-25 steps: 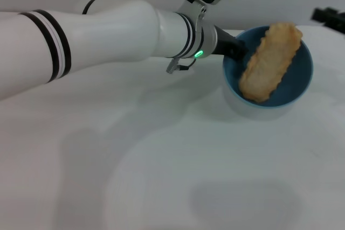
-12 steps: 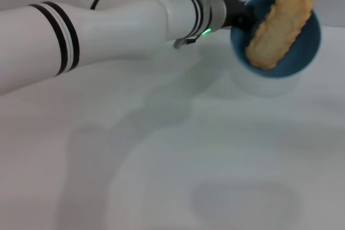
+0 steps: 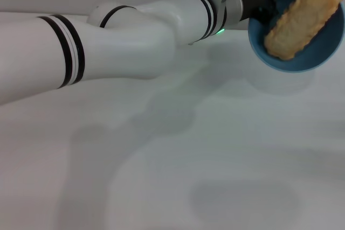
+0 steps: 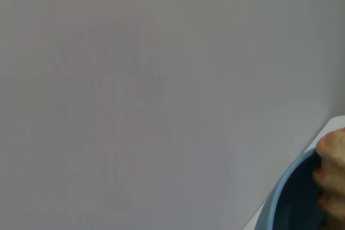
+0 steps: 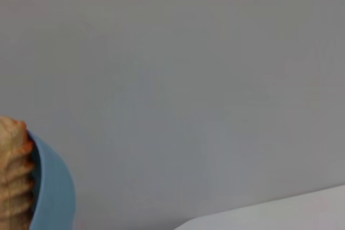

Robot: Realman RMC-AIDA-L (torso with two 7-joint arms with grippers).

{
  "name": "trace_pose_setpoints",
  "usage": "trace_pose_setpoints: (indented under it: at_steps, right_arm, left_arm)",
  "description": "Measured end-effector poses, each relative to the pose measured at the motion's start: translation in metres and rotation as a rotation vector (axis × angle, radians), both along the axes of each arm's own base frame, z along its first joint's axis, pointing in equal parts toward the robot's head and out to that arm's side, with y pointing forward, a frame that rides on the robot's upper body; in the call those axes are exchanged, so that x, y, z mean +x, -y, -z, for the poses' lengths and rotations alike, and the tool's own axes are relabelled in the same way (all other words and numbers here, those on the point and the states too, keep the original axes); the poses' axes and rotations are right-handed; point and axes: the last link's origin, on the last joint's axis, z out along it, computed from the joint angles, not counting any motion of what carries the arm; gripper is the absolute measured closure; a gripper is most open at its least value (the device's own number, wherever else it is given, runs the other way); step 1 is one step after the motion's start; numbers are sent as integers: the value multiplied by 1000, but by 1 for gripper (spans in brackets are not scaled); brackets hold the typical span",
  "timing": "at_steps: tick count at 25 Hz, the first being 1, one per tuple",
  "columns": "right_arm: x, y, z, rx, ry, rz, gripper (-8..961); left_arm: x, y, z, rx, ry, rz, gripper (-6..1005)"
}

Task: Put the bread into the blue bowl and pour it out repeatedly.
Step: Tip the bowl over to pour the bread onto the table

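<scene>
While our left gripper [image 3: 257,5] is clamped on the rim of the blue bowl [image 3: 291,62] and holds it tilted above the table [image 3: 215,149], we should roll the wrist slowly — the bread [image 3: 302,20] leans inside, tan flat side showing, its end poking over the rim.

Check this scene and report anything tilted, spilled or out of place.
The blue bowl is off the table, tipped steeply with its opening toward the camera, held at its rim by the left gripper. The bread lies slanted inside, its upper end past the rim. Nothing has spilled.
</scene>
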Motion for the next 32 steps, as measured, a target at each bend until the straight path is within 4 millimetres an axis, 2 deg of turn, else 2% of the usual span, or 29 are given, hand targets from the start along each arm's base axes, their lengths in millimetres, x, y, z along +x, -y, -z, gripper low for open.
trace_pose_setpoints:
  at_steps: [9, 14, 26, 32]
  right_arm:
    - [4, 3, 4, 92, -43, 26, 269]
    - [5, 2, 7, 132, -18, 32, 199]
    - [1, -6, 8, 133, -2, 17, 200]
    - [2, -6, 8, 133, 0, 23, 199]
  left_arm:
    - [0, 2, 1, 27, -8, 54, 1000]
    - [-2, 1, -5, 86, 24, 94, 999]
    - [1, 10, -6, 140, 68, 191, 999]
    - [2, 9, -8, 143, 85, 176, 1000]
